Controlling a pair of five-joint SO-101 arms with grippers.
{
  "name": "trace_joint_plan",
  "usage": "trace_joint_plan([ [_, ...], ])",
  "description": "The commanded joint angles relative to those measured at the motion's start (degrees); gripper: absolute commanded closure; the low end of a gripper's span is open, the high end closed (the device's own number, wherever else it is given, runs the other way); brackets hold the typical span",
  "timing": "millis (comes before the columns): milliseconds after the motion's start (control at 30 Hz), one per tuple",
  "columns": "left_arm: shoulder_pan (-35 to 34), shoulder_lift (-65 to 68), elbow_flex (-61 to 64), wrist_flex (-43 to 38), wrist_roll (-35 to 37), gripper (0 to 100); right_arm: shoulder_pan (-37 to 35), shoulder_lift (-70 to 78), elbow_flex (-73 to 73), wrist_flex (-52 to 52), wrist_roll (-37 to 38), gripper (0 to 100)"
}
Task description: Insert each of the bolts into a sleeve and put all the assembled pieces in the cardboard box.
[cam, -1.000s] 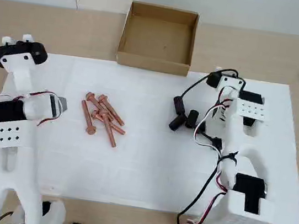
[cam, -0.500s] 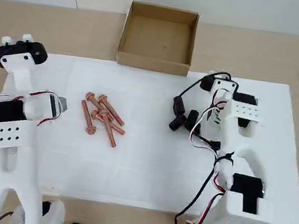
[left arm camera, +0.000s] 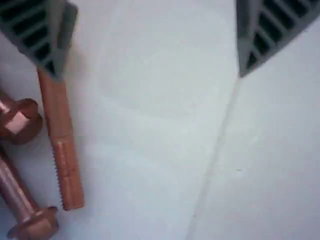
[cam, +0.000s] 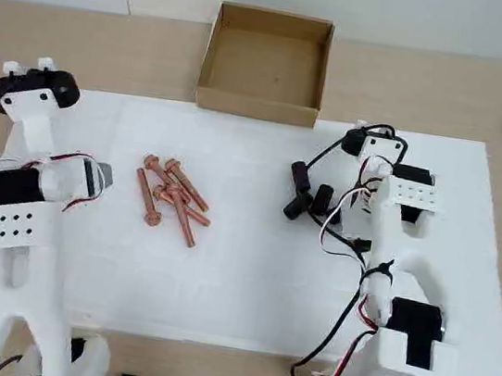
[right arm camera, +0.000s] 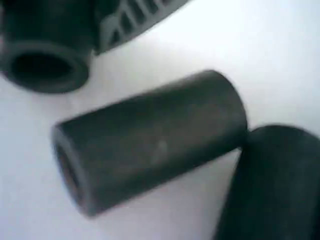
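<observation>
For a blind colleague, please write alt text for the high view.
Two white robot arms stand over a white sheet on a wooden table. Copper bolts lie by the left arm, black sleeves by the right arm, and a cardboard box stands beyond the sheet.

Left hand (left arm camera: 150, 70) is hanging low with fingers spread wide apart; right hand (cam: 341, 201) is hovering low too, arm sitting stretched out forward.
</observation>
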Motion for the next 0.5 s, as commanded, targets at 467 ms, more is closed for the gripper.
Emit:
trace_joint_plan([
  [467, 5.36, -0.35, -3.47, 4.13, -3.96, 78, 7.43, -1.10, -27.43, 24.66, 3.25, 99.5],
])
